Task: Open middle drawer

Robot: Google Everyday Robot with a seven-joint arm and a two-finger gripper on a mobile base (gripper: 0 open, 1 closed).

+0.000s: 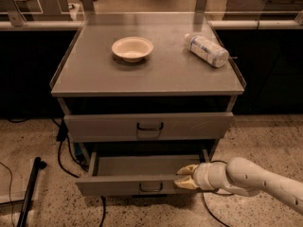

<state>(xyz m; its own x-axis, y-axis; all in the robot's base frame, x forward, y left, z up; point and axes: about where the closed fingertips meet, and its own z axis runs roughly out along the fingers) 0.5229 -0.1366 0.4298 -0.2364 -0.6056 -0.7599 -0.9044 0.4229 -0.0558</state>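
Low in the camera view, the middle drawer (113, 187) stands partly open. It juts out of the grey table (165, 72) toward the camera, so its bare inside floor shows behind the flat front. Its small dark loop handle (151, 187) sits at the centre of that front, and nothing touches it.

The end effector (179, 177) is at the right part of the drawer's front, just beside the handle on its right. It is pinching the top edge of the front wall. One pale yellowish finger (187, 169) lies over the inner side, the other lies against the outer face, and the rim is caught between them. The white arm (255, 178) reaches in from the lower right corner and runs roughly level toward the drawer.

Above it, the top drawer (104, 126) sticks out a little from the table's frame. It is far less open than the middle one, so the middle drawer's front stands nearer the camera than the top one's.

On the table top a cream bowl (132, 48) sits upright left of centre. A clear bottle (206, 50) lies on its side toward the right rear, well apart from the bowl.

Dark cables (64, 155) trail over the speckled floor (265, 136) at the table's left, and a black pole (29, 193) slants across the lower left corner.
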